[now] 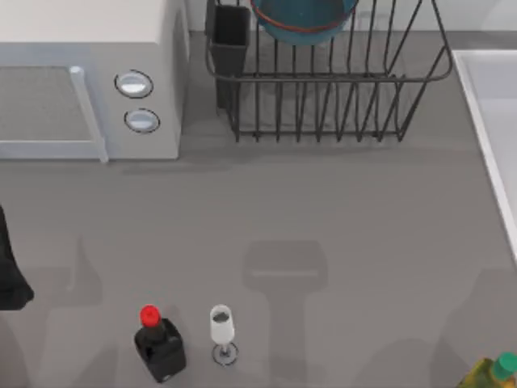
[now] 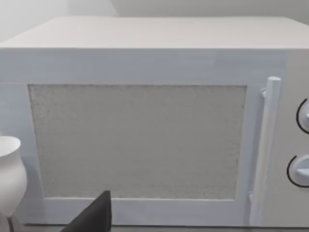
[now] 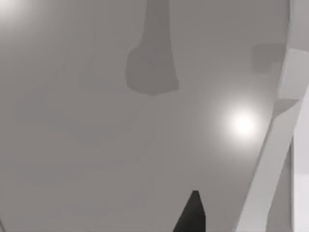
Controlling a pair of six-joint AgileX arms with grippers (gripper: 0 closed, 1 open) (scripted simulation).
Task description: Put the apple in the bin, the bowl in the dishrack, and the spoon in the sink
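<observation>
**Surfaces and finishes**

You see a matt grey table (image 1: 339, 210), smooth enough to throw a soft glare spot. The dishrack (image 1: 323, 97) is thin black wire; the bowl (image 1: 303, 20) in it has a glossy blue glaze. The microwave (image 2: 145, 63) looks like matt white plastic, its door panel (image 2: 137, 140) finely speckled. The sink (image 1: 493, 113) is smooth and pale.

Bowl (image 1: 303, 20) and sink (image 1: 493, 121) cut by frame edges

- Setting: rendered kitchen counter, grey surface (image 1: 323, 210).
- White microwave (image 1: 89, 73), two dials, bar handle.
- Black wire dishrack (image 1: 323, 105) holding blue bowl (image 1: 303, 20).
- Pale sink (image 1: 493, 113) rim, right edge.
- Bottle (image 1: 159, 343), wine glass (image 1: 221, 327).
</observation>
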